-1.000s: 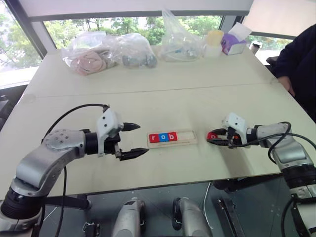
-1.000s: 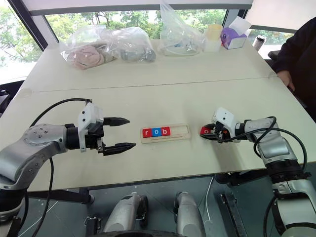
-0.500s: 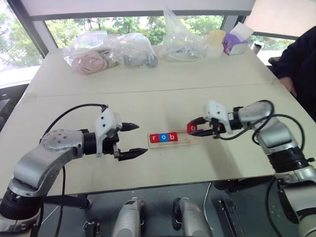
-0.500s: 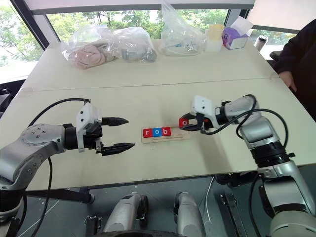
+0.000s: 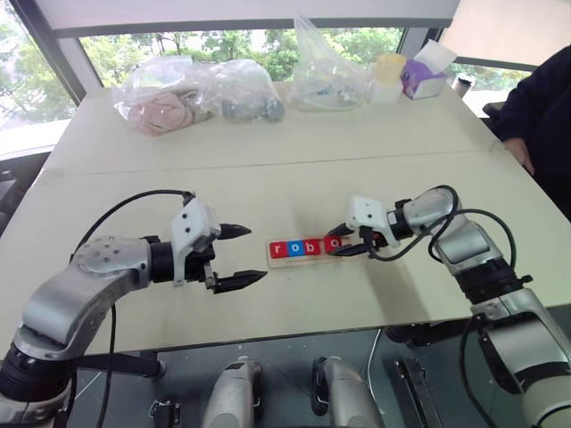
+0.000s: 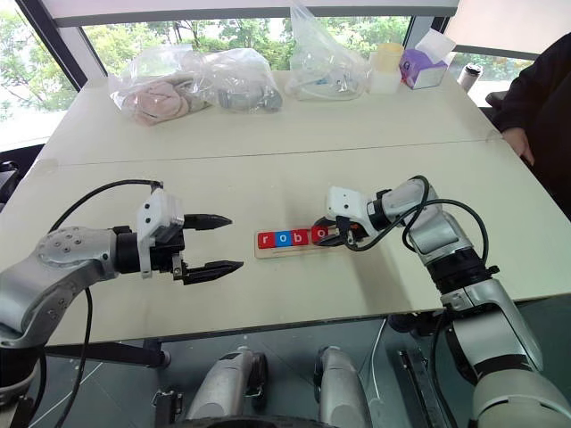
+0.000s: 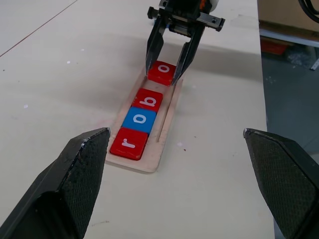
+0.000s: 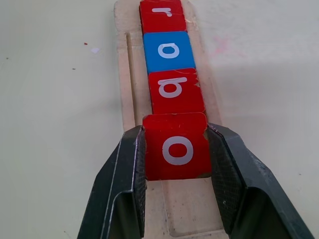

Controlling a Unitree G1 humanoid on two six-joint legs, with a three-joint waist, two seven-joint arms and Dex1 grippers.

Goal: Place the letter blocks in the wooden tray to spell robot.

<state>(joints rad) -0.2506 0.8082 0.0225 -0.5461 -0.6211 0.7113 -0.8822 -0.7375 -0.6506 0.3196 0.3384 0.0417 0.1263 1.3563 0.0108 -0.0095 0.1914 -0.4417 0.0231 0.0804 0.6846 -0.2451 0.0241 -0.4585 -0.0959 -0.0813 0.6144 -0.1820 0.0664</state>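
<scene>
— Red "o" block [image 8: 175, 145]: where is it?
— Clamped in my right end effector [image 5: 343, 246], over the wooden tray [image 7: 167, 112], just past the "b" block [image 7: 147, 99] (r, o, b sit in the slot).
— Your left end effector [image 5: 239, 257]?
— Released, jaws wide, hovering above the surface [image 5: 268, 169] beside the tray.

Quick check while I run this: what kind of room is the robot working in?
Probably an office or meeting room used as a test space: a large pale table set by wide windows with trees outside, a tissue box and clear plastic bags along its far edge, and a seated person at the right side.
</scene>
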